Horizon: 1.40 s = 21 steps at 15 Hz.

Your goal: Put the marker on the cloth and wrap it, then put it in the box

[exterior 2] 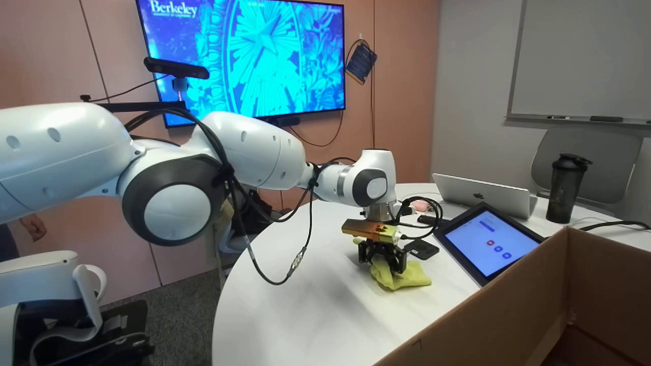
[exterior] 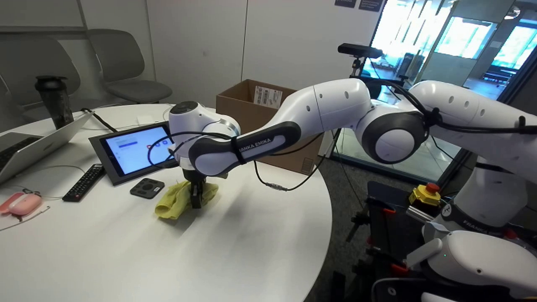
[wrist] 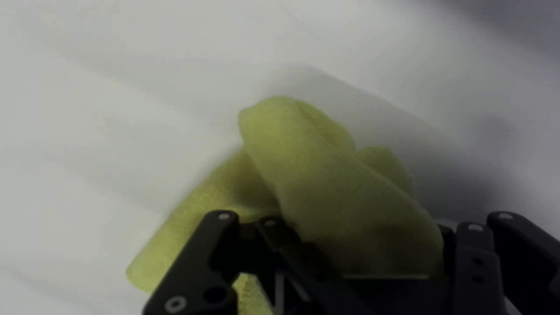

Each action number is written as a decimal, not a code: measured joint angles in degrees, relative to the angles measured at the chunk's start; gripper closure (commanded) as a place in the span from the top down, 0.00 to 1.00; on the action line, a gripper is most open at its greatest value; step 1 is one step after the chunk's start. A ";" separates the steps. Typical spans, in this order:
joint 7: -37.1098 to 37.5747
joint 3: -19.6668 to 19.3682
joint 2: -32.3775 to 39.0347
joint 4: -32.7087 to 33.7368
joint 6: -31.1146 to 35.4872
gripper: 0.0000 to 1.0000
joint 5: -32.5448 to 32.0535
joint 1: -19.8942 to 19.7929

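Cloth (wrist: 323,183) is lying folded outside the box (exterior 2: 513,310), no marker showing; wrapping is seemingly underway, boxing remaining. My fingers (wrist: 476,249) are straddling cloth; whether pinching, I can't tell.

In an exterior view, pale wall panels (exterior: 197,42) fill the top centre, with two gray chairs (exterior: 115,50) at the upper left. At the upper right, bright windows (exterior: 465,35) glare beyond a glass partition (exterior: 415,37). A round white table (exterior: 251,260) spans the lower left and middle. In an exterior view, orange-pink panels (exterior 2: 404,101) back a lit screen (exterior 2: 264,56) at top centre; a whiteboard (exterior 2: 585,56) occupies the upper right, and gray carpet (exterior 2: 188,290) shows at lower left.
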 measured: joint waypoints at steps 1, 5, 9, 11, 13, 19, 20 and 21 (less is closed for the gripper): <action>1.10 -0.55 -0.54 0.00 0.00 0.02 -0.08 0.00; 6.33 -3.02 -5.00 -0.36 -0.31 0.01 -0.45 0.00; 11.58 -5.92 -11.59 -2.06 -2.59 0.03 -1.11 -0.02; 14.92 -7.92 -14.98 -3.68 -3.32 0.02 -1.95 -0.08; 18.69 -10.21 -18.16 -5.93 -3.64 0.03 -2.88 -0.33; 29.88 -17.43 -27.62 -16.25 -4.17 0.04 -3.96 -2.70; 31.83 -18.74 -29.09 -18.28 -4.06 0.04 -4.39 -3.12; 33.89 -20.11 -30.43 -20.30 -3.98 0.05 -4.77 -3.43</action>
